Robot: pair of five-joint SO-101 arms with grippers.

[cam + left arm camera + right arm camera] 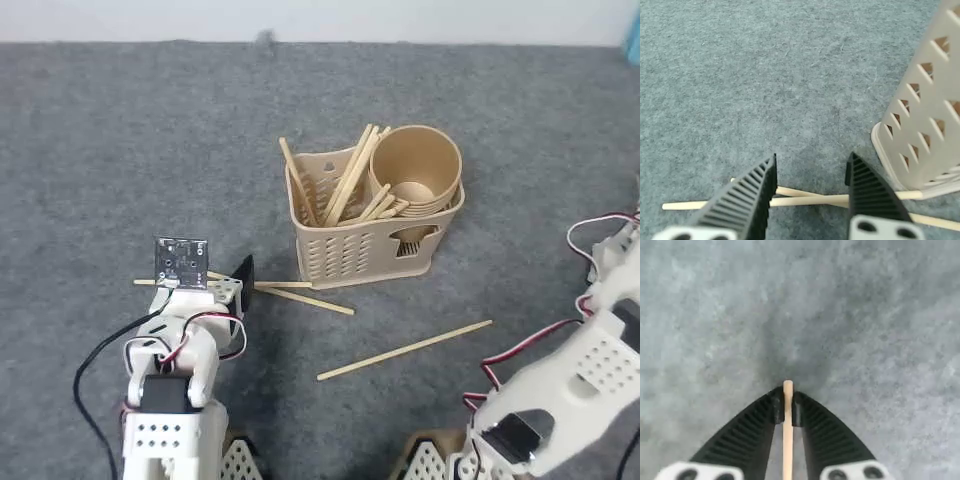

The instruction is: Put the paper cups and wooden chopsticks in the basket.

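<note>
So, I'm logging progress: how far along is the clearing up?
Done: paper cups and several chopsticks sit in the basket. In hand: right jaws grip one chopstick; left jaws stand open over two crossed ones. Remaining: another chopstick on the carpet.

No text, number, brand or sign is legible in any view.
- Small circuit board (181, 262) on the left arm (175, 380), toward the front left of the desk (120, 130): surface marks too small to read.
- basket (370, 250) wall, mid-desk: cut-out holes, nothing readable.
- paper cups (415, 165) inside it: no readable print.
</note>
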